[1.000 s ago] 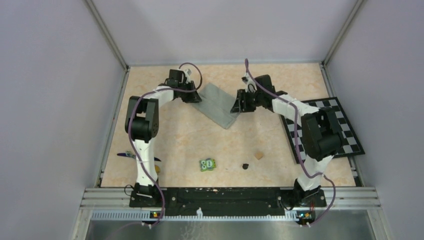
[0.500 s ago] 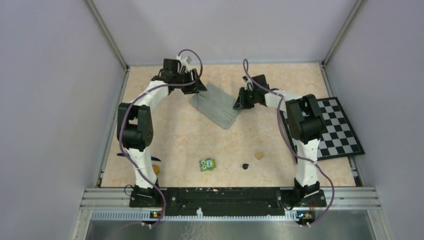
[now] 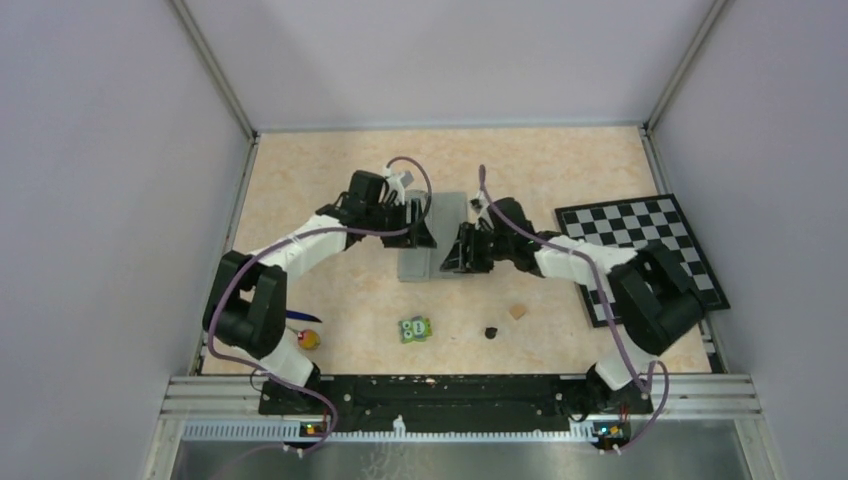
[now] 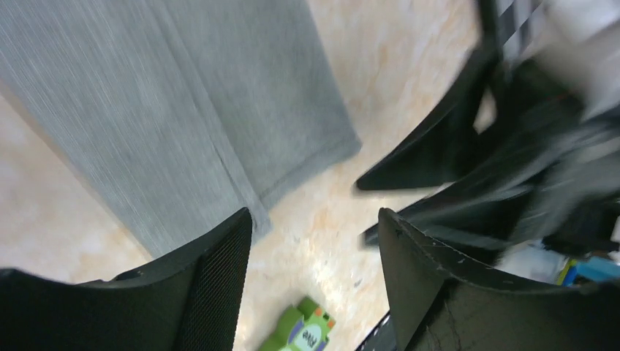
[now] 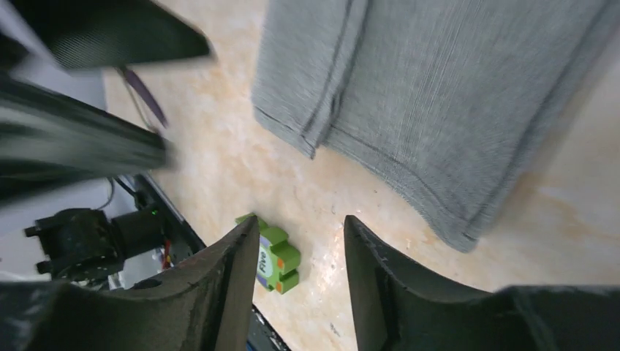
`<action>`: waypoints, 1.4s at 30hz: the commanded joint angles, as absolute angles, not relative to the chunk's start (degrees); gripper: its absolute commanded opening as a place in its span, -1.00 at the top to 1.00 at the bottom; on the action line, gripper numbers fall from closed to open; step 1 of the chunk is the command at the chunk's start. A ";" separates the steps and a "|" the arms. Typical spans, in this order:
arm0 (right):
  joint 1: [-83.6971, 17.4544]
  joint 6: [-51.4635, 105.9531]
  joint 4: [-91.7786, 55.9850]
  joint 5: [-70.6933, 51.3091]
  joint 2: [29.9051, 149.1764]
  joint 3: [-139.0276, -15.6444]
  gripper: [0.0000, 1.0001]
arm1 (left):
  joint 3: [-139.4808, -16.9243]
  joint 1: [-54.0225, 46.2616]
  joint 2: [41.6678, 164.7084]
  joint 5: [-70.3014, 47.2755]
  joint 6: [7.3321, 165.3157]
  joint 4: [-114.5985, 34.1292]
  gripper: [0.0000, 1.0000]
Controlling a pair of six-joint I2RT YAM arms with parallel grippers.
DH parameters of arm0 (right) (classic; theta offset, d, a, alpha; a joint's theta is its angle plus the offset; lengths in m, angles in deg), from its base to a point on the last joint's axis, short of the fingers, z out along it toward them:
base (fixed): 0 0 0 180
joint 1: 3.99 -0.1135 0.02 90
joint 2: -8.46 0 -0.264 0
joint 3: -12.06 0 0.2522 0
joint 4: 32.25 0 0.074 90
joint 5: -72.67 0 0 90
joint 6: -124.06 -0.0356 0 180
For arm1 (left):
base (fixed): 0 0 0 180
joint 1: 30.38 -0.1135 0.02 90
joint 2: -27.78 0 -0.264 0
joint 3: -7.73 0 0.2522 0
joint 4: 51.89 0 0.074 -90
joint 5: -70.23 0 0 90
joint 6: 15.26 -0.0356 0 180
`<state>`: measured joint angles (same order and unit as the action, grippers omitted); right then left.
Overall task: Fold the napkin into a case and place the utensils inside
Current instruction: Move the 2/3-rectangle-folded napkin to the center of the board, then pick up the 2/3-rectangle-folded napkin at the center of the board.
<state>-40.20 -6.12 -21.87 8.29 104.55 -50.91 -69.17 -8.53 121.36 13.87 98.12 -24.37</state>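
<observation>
Held the left claw (image 4: 314,219) and the right claw (image 5: 301,225) apart and empty, one at each side of the napkin (image 3: 418,264), laid flat as a broad folded rectangle in the middle of the counter (image 3: 300,180), probably ready for the next fold, with the utensils (image 3: 309,338) well apart at near left.

Soft, even light fills the top view, with faint shadows. Both wrist views are smeared by motion blur, though the napkin (image 4: 183,110) weave reads fairly sharp
</observation>
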 commanded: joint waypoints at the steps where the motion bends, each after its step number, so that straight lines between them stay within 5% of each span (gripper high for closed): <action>1: -31.54 -3.60 -16.07 3.81 91.99 -52.35 0.00 | -62.71 -2.56 111.98 1.47 97.73 -25.13 -0.39; 6: -18.83 1.41 -11.36 4.44 83.22 -46.69 -0.20 | -63.22 9.58 110.71 -17.94 100.02 -21.72 -0.55; 12: -14.43 4.82 -8.61 3.93 79.12 -43.08 -0.27 | -76.67 18.03 125.24 -31.63 104.13 -12.71 -0.57; 28: -12.52 5.13 -13.17 8.26 78.57 -37.96 -0.28 | -93.49 24.81 147.28 -39.00 105.94 -3.28 -0.38; 31: -12.52 4.39 -15.07 10.42 80.34 -37.62 -0.28 | -94.45 24.82 149.49 -40.98 106.68 -0.17 -0.15; 38: -12.61 -1.30 -25.34 19.29 87.71 -37.16 -0.32 | -91.84 23.84 143.45 -38.58 101.15 -3.44 0.89; 42: -13.01 -11.31 -38.93 24.94 94.69 -36.46 -0.49 | -90.35 22.94 137.63 -35.02 99.98 -5.35 1.00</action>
<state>-13.08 -1.91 -23.53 17.58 89.71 -37.51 -92.03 23.97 145.62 -38.32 102.43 -3.85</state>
